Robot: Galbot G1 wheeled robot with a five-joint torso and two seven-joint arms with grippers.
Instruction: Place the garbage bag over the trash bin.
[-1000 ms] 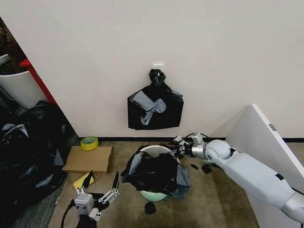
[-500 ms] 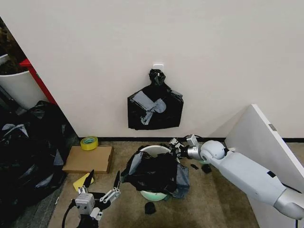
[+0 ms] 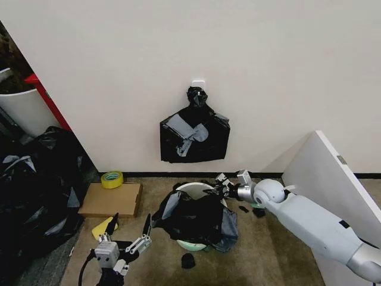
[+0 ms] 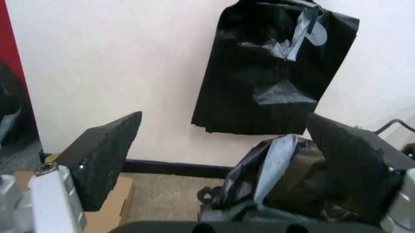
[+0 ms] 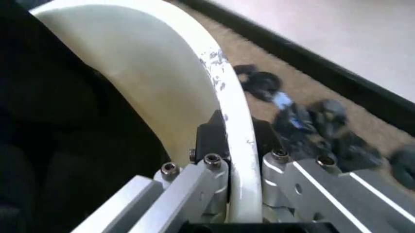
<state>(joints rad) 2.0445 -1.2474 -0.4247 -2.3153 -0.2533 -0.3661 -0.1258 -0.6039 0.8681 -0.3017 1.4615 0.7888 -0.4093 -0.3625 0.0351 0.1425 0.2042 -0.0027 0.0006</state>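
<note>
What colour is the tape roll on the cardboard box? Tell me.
Yellow-green, with a darker inner ring. The tape roll shows best in the head view, on the cardboard box.

I see the right gripper (image 3: 221, 186) now slightly lower than earlier, and shut on the trash bin (image 3: 199, 189) rim.

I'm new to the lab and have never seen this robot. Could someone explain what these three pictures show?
It is a wheeled robot with two arms. The wide picture comes from its head camera, looking down at the floor by a wall. There a pale bin stands with a black garbage bag draped over its near side. The other two come from cameras on the wrists. The right gripper is at the bin's far rim, one finger inside and one outside, clamped on it. The left gripper hangs open, high, apart from the bin. A bundle of bags hangs on the wall.
</note>
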